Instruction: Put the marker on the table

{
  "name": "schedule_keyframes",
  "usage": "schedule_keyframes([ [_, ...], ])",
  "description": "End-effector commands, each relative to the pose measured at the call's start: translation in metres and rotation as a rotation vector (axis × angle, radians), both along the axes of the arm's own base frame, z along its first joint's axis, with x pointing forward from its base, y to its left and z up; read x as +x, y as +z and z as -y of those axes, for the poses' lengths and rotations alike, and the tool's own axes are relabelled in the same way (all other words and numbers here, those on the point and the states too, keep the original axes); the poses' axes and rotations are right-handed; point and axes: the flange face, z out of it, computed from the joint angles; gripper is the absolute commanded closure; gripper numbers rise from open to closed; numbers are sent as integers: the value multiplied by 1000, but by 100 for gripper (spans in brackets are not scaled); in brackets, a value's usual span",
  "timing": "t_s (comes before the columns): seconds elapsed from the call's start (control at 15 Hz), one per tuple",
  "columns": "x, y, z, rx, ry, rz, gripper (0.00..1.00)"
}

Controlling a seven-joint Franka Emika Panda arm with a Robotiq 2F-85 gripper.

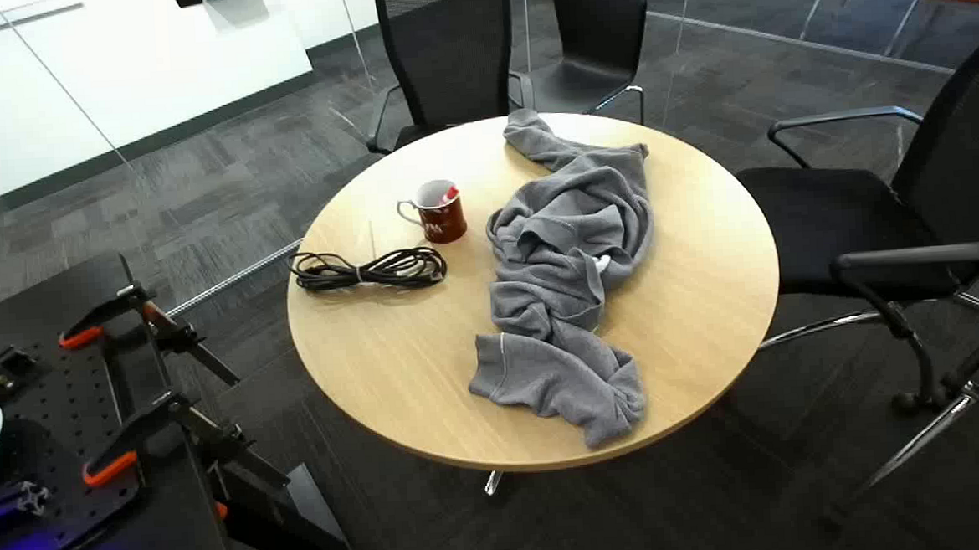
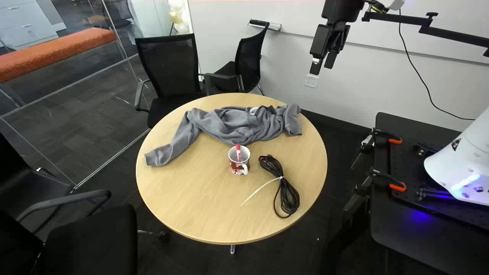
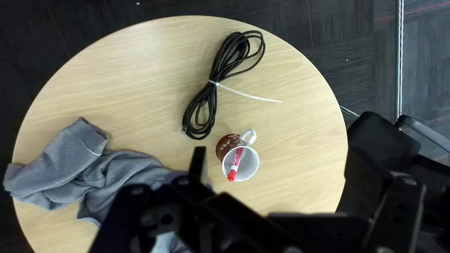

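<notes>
Pictured in all three views: one round table (image 3: pixel 299 140), one mug (image 3: pixel 226 146), one marker (image 3: pixel 236 163), one looped cable (image 3: pixel 212 92), one plastic tie (image 3: pixel 246 95) and one gray sweatshirt (image 1: pixel 582 207). Seen in both exterior views: four black chairs (image 2: pixel 168 65) nearby, one black workbench (image 2: pixel 405 229), two clamps (image 1: pixel 182 411) and one robot arm (image 2: pixel 464 164). Counted besides in an exterior view: one gripper (image 2: pixel 322 68) with two fingers (image 2: pixel 315 68), one orange upholstered bench (image 2: pixel 57 51), one wall outlet (image 2: pixel 311 81), one thin black cord (image 2: pixel 421 81) and one more chair (image 2: pixel 119 9) farther off.

Cup (image 1: pixel 445 224) hides most of the marker (image 1: pixel 450 195) in an exterior view. Gripper (image 2: pixel 322 68) is pretty blurry in the wrist view, blocking some sweater (image 3: pixel 105 172).
</notes>
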Motion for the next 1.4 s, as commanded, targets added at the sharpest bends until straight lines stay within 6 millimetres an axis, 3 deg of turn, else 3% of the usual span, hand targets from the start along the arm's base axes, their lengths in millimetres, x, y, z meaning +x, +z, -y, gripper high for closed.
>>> schedule_keyframes([
  [0.0, 0, 1, 0, 0, 0, -1, 0],
  [0.53, 1, -1, -1, 2, -13, 6, 0],
  [0.8, 10, -10, -27, -27, -91, 68, 0],
  [1.13, 36, -46, -74, -69, -278, 115, 0],
  [1.33, 50, -77, -87, -107, -380, 103, 0],
])
